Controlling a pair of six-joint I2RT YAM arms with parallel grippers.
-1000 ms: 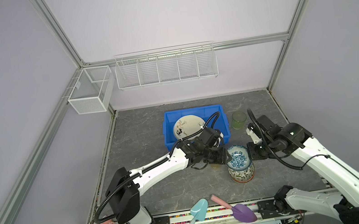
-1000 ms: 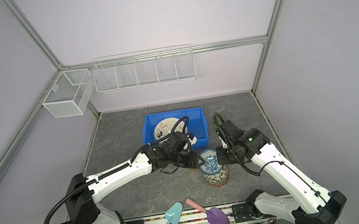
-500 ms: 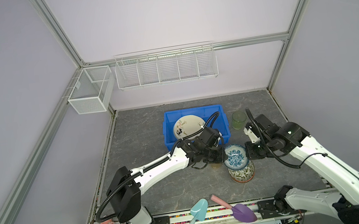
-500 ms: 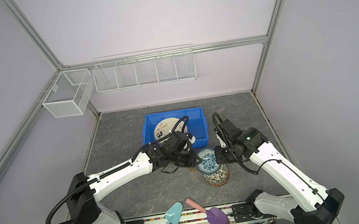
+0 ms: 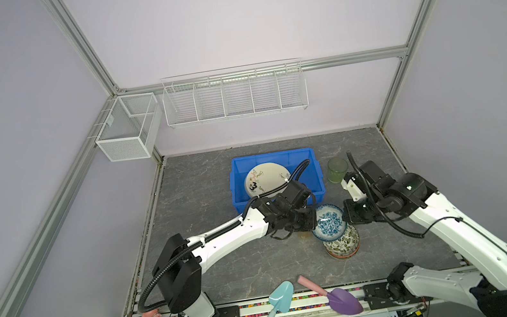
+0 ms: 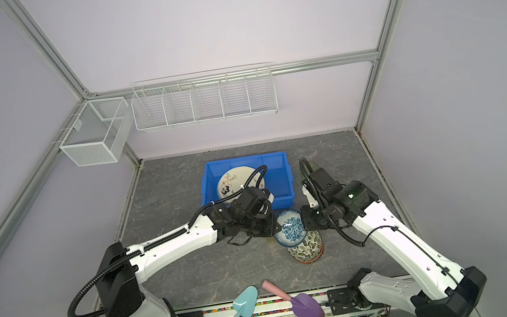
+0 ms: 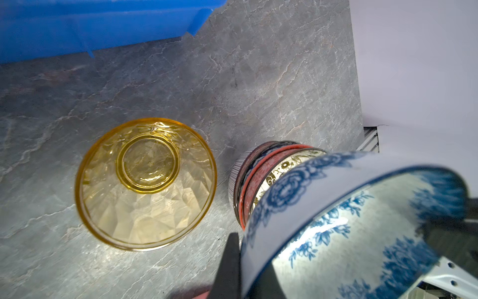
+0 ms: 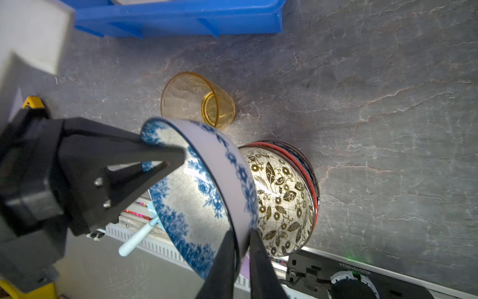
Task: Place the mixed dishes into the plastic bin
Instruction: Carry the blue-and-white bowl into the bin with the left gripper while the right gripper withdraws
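Note:
A blue-white bowl (image 5: 329, 226) (image 6: 290, 230) hangs tilted just above a stack of bowls topped by a dark leafy bowl (image 5: 343, 242) (image 8: 282, 194). My left gripper (image 5: 316, 221) (image 7: 245, 248) is shut on the bowl's left rim. My right gripper (image 5: 344, 217) (image 8: 240, 235) has a finger on each side of the opposite wall. An amber tumbler (image 7: 146, 183) (image 8: 198, 99) stands upright beside the stack. A green tumbler (image 5: 337, 169) stands right of the blue plastic bin (image 5: 272, 155) (image 6: 243, 159), which holds a cream scribbled plate (image 5: 266, 177).
A teal shovel (image 5: 280, 298) and a purple shovel (image 5: 342, 300) lie at the front edge. White wire baskets (image 5: 233, 96) (image 5: 128, 128) hang on the back and left walls. The bin's near wall (image 7: 90, 26) is close behind the tumbler.
My left gripper has closed on the bowl's rim. The bowl has shifted slightly left and tilted more. The right arm has barely moved.

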